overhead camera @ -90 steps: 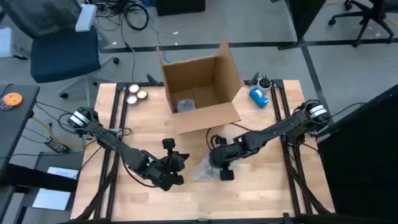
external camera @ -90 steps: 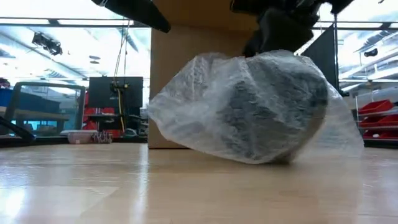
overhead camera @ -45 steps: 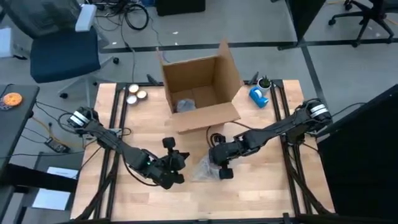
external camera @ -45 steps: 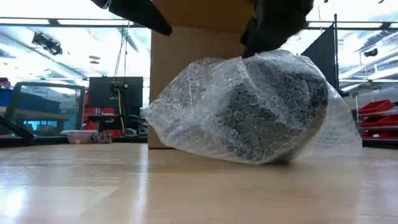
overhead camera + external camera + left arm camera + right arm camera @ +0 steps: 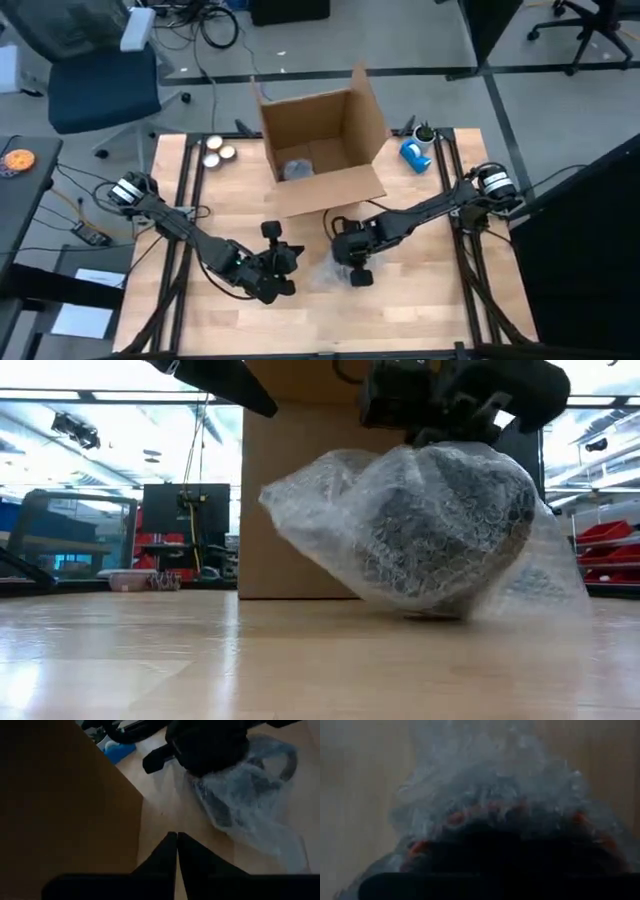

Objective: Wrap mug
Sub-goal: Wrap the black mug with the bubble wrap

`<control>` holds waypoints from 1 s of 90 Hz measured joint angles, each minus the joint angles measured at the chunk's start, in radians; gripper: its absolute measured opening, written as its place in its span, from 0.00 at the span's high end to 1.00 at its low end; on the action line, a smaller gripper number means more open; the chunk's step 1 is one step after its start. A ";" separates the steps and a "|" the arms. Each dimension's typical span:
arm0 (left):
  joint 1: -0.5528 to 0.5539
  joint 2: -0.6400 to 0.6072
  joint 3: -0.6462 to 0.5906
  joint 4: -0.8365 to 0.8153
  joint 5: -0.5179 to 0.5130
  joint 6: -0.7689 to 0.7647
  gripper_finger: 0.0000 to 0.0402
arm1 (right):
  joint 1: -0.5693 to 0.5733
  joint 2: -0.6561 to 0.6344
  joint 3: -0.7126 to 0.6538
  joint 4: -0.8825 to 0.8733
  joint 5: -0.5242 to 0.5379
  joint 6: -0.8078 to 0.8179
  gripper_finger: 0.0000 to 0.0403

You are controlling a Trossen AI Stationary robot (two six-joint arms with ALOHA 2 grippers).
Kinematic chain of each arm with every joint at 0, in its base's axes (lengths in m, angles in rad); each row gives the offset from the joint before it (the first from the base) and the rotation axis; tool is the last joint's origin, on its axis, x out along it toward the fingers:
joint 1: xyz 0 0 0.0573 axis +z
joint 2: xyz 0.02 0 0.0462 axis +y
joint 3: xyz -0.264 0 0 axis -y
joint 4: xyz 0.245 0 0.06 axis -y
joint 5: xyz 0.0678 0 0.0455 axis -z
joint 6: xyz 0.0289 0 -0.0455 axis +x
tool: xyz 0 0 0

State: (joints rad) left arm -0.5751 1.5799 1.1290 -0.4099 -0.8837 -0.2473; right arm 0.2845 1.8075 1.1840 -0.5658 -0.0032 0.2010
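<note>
The mug, dark and bundled in clear bubble wrap [image 5: 326,273], lies on the table in front of the cardboard box [image 5: 320,150]. In the low view the bundle [image 5: 440,530] rests on its underside, and a loose flap of wrap [image 5: 300,500] sticks up at one end. My right gripper [image 5: 350,258] sits on top of the bundle, shut on it. My left gripper [image 5: 282,262] hovers to the bundle's left, shut and holding nothing [image 5: 176,842]. My right gripper comes down from above onto the top of the wrapped mug [image 5: 450,455]. Its own body and the wrap [image 5: 495,795] hide the fingers, so which part they have cannot be told. The bundle sits tilted, its underside [image 5: 440,610] on the table.
The open cardboard box holds another wrapped item [image 5: 298,170]. A blue object [image 5: 415,152] stands at the far right, and three round items [image 5: 215,150] at the far left. Bare wood lies along the near edge [image 5: 330,325].
My right gripper has shifted a little toward the table's left and far side, on top of the bundle. The bundle has tipped with it: its loose flap end has risen off the table and the wrap has bunched up, while the underside stays on the table.
</note>
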 joint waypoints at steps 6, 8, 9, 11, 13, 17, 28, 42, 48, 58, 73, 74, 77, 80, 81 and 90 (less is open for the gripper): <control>0.000 0.001 -0.002 0.003 0.006 -0.014 1.00 | 0.005 -0.027 -0.007 -0.016 0.009 0.015 1.00; 0.000 0.003 -0.004 0.004 0.007 -0.015 1.00 | 0.006 -0.041 -0.008 -0.021 0.011 0.021 1.00; 0.000 0.003 -0.004 0.004 0.007 -0.016 1.00 | 0.007 -0.047 -0.008 -0.023 0.012 0.024 1.00; 0.000 0.004 -0.006 0.003 0.007 -0.016 1.00 | 0.009 -0.058 -0.010 -0.028 0.016 0.029 1.00; 0.000 0.004 -0.007 0.002 0.007 -0.017 1.00 | 0.010 -0.069 -0.011 -0.039 0.018 0.035 1.00; 0.000 0.005 -0.008 0.004 0.007 -0.017 1.00 | 0.010 -0.090 -0.013 -0.056 0.020 0.045 1.00; 0.001 0.005 -0.007 0.033 0.012 -0.017 1.00 | 0.022 -0.133 -0.013 -0.084 0.022 0.073 1.00; 0.005 0.022 -0.007 0.061 0.035 -0.010 1.00 | 0.044 -0.153 -0.013 -0.099 0.025 0.085 1.00; 0.011 0.046 -0.007 0.067 0.067 -0.010 1.00 | 0.054 -0.155 -0.013 -0.091 0.026 0.085 1.00; 0.013 0.098 -0.008 0.076 0.123 -0.006 1.00 | 0.064 -0.158 -0.011 -0.067 0.036 0.084 1.00; 0.012 0.140 -0.008 0.080 0.147 -0.012 1.00 | 0.068 -0.155 -0.010 0.034 0.039 0.050 1.00; 0.013 0.142 -0.008 0.081 0.147 -0.013 1.00 | 0.068 -0.154 -0.010 0.041 0.039 0.047 1.00; 0.014 0.144 -0.008 0.089 0.151 -0.014 1.00 | 0.068 -0.154 -0.010 0.060 0.035 0.038 1.00; 0.017 0.147 -0.008 0.099 0.155 -0.014 1.00 | 0.068 -0.154 -0.010 0.079 0.035 0.029 1.00; 0.017 0.148 -0.008 0.104 0.156 -0.015 1.00 | 0.068 -0.154 -0.010 0.085 0.035 0.027 1.00; 0.025 0.166 -0.008 0.164 0.174 -0.018 1.00 | 0.065 -0.154 -0.010 0.120 0.036 0.001 1.00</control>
State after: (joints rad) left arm -0.5501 1.7461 1.1213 -0.2459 -0.7097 -0.2649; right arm 0.3496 1.6539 1.1744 -0.4456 0.0327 0.2020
